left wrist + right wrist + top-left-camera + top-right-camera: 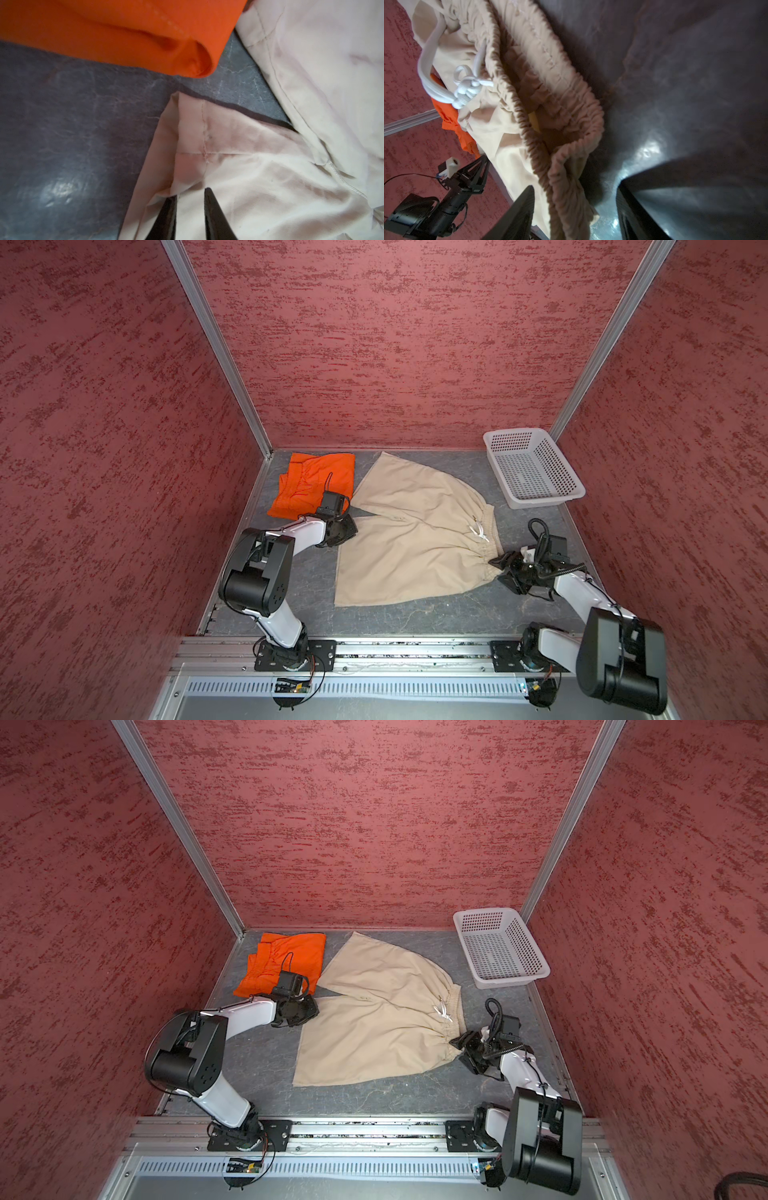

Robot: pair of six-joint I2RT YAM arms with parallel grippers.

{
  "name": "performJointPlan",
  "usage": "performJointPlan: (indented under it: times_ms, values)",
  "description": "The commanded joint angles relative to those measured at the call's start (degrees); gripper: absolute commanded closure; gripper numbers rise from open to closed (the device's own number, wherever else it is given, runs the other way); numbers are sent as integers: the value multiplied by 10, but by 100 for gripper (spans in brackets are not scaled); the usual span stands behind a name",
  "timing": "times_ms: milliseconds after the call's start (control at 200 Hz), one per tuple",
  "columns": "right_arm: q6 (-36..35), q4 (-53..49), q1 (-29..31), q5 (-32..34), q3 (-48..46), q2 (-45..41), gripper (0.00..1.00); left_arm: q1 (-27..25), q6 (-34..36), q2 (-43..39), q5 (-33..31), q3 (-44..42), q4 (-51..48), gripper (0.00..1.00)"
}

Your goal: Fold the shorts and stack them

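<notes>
The beige shorts [415,539] [374,1023] lie spread on the grey table, legs pointing left and gathered waistband [564,116] to the right, with a white drawstring [467,87] knotted at it. The orange shorts [311,481] [286,959] lie folded at the back left, apart from the beige pair. My left gripper [351,529] [190,195] sits at the inner hem corner of the near leg, part open over the cloth, not gripping it. My right gripper [505,568] [575,191] is open, its fingers wide on either side of the near end of the waistband.
A white perforated basket [540,501] [511,982] stands at the back right, near the corner. Red walls close in the table on three sides. A metal rail [395,651] with both arm bases runs along the front edge.
</notes>
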Motion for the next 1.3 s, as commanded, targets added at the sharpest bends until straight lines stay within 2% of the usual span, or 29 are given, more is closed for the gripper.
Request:
performJointPlan:
  times_ms: [0,135,200,225,311,346,566,761,832,937,1132,1297]
  values:
    - [-5,42,7,-19,-6,10,39,7,10,21,-15,-5,-11,74]
    - [-9,75,14,-31,-7,46,44,7,10,21,-13,-4,-11,74]
    - [-6,94,19,-36,-8,67,50,8,12,20,-12,-5,-12,74]
    - [-5,98,21,-35,-8,72,57,8,11,19,-13,-5,-11,74]
    - [-5,96,22,-24,-8,78,95,8,10,15,-12,-4,-12,73]
    - [-5,89,23,-17,-10,74,100,8,9,12,-12,-3,-14,73]
    - [24,69,24,13,-30,7,100,3,-13,-42,12,13,-75,64]
    - [45,82,25,6,-32,-12,100,-14,-80,-130,31,24,-169,50]
    - [47,78,26,8,-29,-16,100,-14,-134,-166,41,18,-196,47]
    - [40,59,28,12,-19,-25,100,-16,-223,-224,17,11,-246,44]
    - [38,48,31,17,-11,-35,100,-27,-442,-318,-4,-48,-315,44]
    - [40,51,33,19,-17,-42,100,-56,-518,-317,-14,-62,-405,44]
